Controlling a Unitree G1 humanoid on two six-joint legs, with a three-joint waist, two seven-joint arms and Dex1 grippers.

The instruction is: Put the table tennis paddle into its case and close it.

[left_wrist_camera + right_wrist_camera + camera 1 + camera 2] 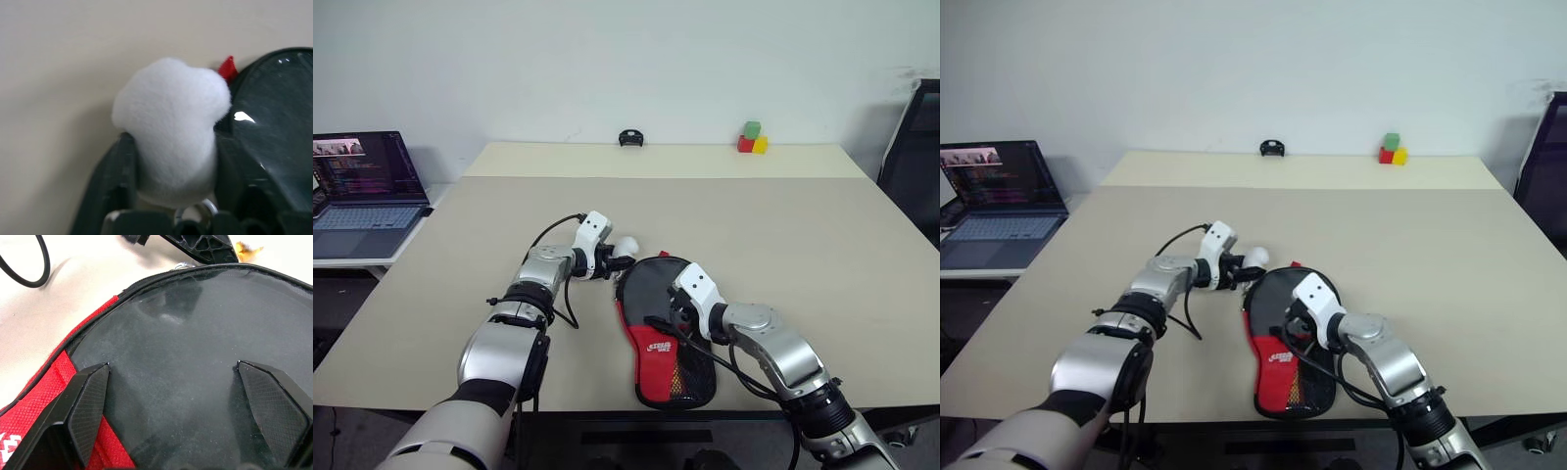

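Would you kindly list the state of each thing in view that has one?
case: flat on the table, looks zipped shut
pom-pom: between the left gripper's fingers, at the case's rim
right gripper: open over the case
laptop: open, screen lit

Office or lab, plain table (803, 225), open laptop (367, 191)

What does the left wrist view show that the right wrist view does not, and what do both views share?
Left wrist view: a white fluffy pompom between the left gripper fingers, plus a small red tab. Right wrist view: the open right gripper over the case, its red end with white lettering, and a black cable. Both share the case's black rounded part and the beige table.
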